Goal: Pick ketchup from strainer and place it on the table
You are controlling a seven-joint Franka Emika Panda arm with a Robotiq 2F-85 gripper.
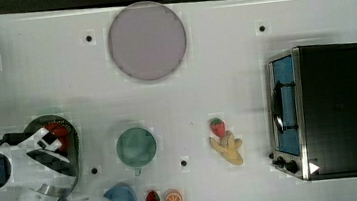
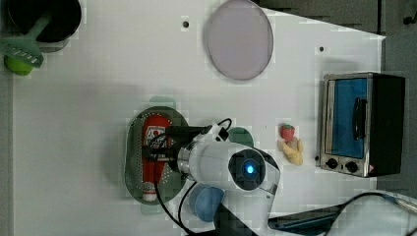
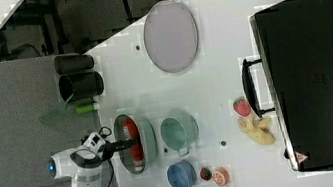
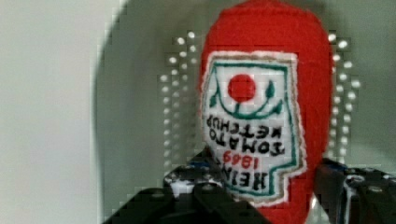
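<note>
Ketchup (image 2: pixel 156 147) lies flat inside the strainer (image 2: pixel 132 162), lengthwise, pale cap toward the left view's bottom, label facing up. Strainer sits on the white table (image 2: pixel 74 123), near the top view's left edge. End effector (image 2: pixel 158 145) is down over the bottle's middle, a dark finger (image 4: pixel 196 196) on each side of the red body in the wrist view, close against it or touching; bottle not lifted, still on the perforated floor. Fingers partly drawn in around the bottle, but whether they actually clamp it — cannot tell.

In the top view: green cup (image 1: pixel 136 146) just right of the strainer, blue bowl (image 1: pixel 121 199) below it, small strawberry (image 1: pixel 152 198) and orange slice (image 1: pixel 173 199) beside the bowl. Another strawberry (image 1: pixel 217 126) touching a banana (image 1: pixel 229 149) near the middle. Grey-lilac plate (image 1: pixel 146 40) near the top edge. Toaster oven (image 1: pixel 326 110) at the right, blue door facing left.
</note>
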